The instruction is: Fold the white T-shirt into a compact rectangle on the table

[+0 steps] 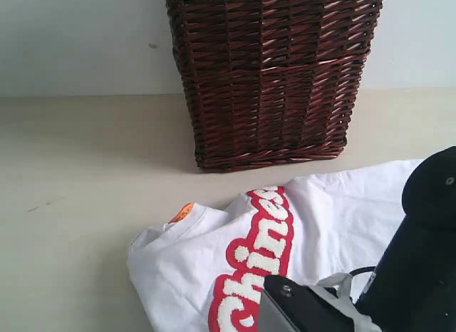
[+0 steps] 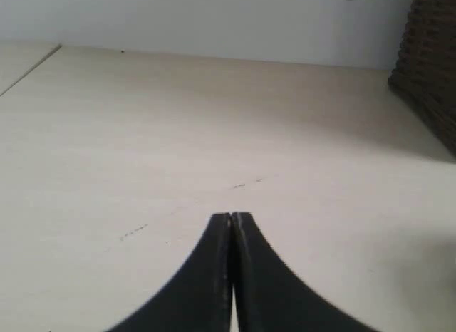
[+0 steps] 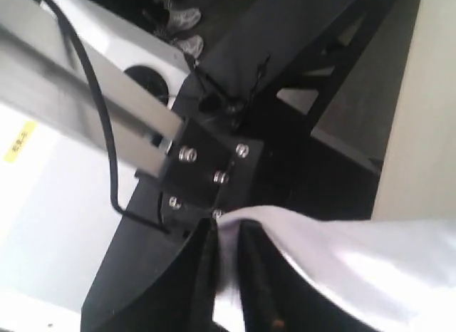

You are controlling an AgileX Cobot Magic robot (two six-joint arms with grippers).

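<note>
— Gripping anything, is it, the right tool point(image 3: 226, 232)?

— Yes. Its jaws stand nearly closed with a fold of the white cotton T-shirt with fluffy red-outlined letters point(image 3: 342, 253) pinched between them, and the cloth runs away from the tips in a smooth sheet. I'd judge it holds an edge so that part can be carried over the rest (which edge, I can't tell).

— And the shirt itself?

— It lies on the pale beige smooth counter point(image 1: 85, 168), lower middle to lower right of the exterior frame. It is rumpled, not yet a rectangle. The small orange neck tag point(image 1: 182, 212) sits at its upper left, and the lettering runs down toward the bottom edge, where the black right arm point(image 1: 420, 261) covers part of it.

— The left tool point(image 2: 231, 218)?

— Shut and empty, well above bare counter, with no cloth in its view. Probably it is placed there to leave the right side room.

— Room to work?

— Plenty on the left half of the frame, which is open counter. The tight spot is the dark brown wicker basket point(image 1: 271, 75), upper middle. Its base stands near the shirt's upper edge, not touching. A fold swung that way could brush it. The frame's bottom edge cuts the shirt off, so I can't say how much counter lies beyond.
</note>
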